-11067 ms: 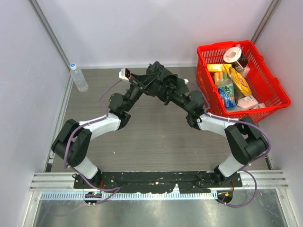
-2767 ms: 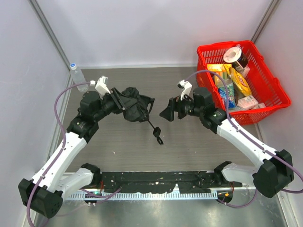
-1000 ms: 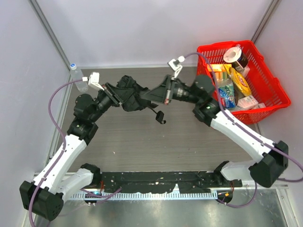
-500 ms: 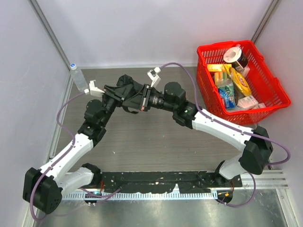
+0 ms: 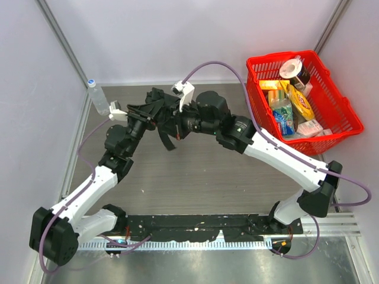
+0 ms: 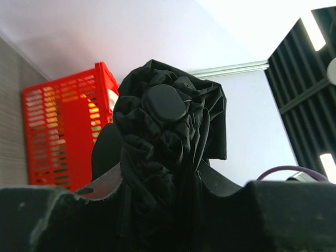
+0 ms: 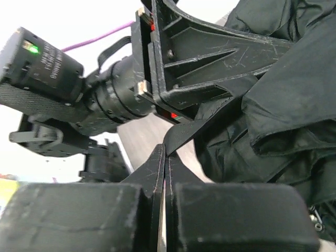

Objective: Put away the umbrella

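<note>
Left gripper (image 6: 163,181): jaws part-spread, clamped round the bundled umbrella (image 6: 168,131); its round cap end sticks out past the fingers. Right gripper (image 7: 164,152): jaws pressed fully together, tips pinching the umbrella's flat strap (image 7: 191,128), just beside the left gripper. Bundle sits over the counter (image 5: 195,177), far side, left of centre. Red basket (image 5: 349,121) well apart to the right. Water bottle (image 5: 98,98) by the left wall.

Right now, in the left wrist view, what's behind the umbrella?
The red basket shows behind the umbrella, on its left, before a white wall. The fabric covers the basket's right end.
</note>
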